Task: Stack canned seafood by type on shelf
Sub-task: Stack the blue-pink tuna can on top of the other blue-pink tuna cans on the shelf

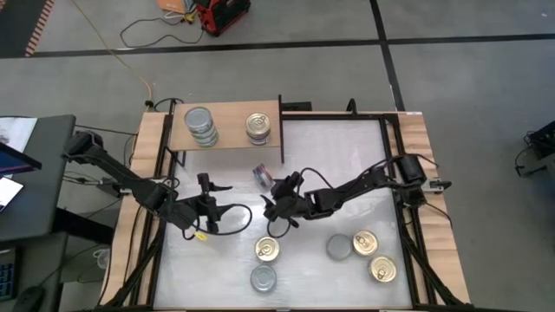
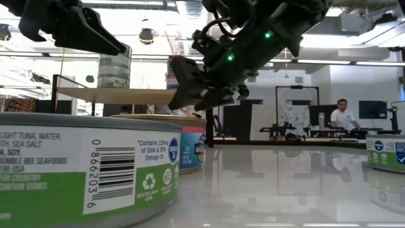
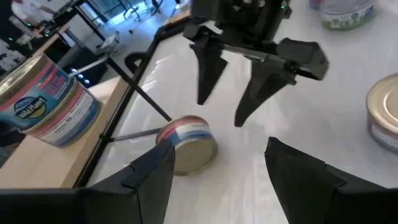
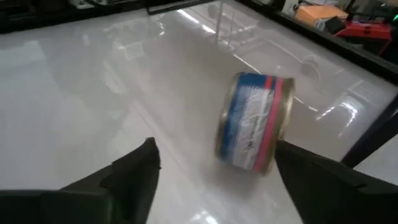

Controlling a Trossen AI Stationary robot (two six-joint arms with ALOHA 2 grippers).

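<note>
A blue, white and red tin (image 1: pixel 262 176) lies on its side on the white table, close to the shelf's dark upright panel (image 1: pixel 280 130); the wrist views also show this tin (image 3: pixel 186 144) (image 4: pixel 255 121). My right gripper (image 1: pixel 275 195) (image 3: pixel 221 112) hangs open just beside and above it, its fingers clear of the tin. My left gripper (image 1: pixel 217 198) (image 3: pixel 217 163) stands open to the tin's left, holding nothing. On the wooden shelf (image 1: pixel 227 139) rest a silver-lidded stack (image 1: pixel 200 126) and a gold-lidded stack (image 1: pixel 258 127).
Several loose tins sit near the table's front: gold-lidded ones (image 1: pixel 267 250) (image 1: pixel 364 242) (image 1: pixel 382 269) and silver-lidded ones (image 1: pixel 263 278) (image 1: pixel 339 248). Dark frame rails (image 1: pixel 395 147) border the table. A person sits far off in the room behind (image 2: pixel 343 116).
</note>
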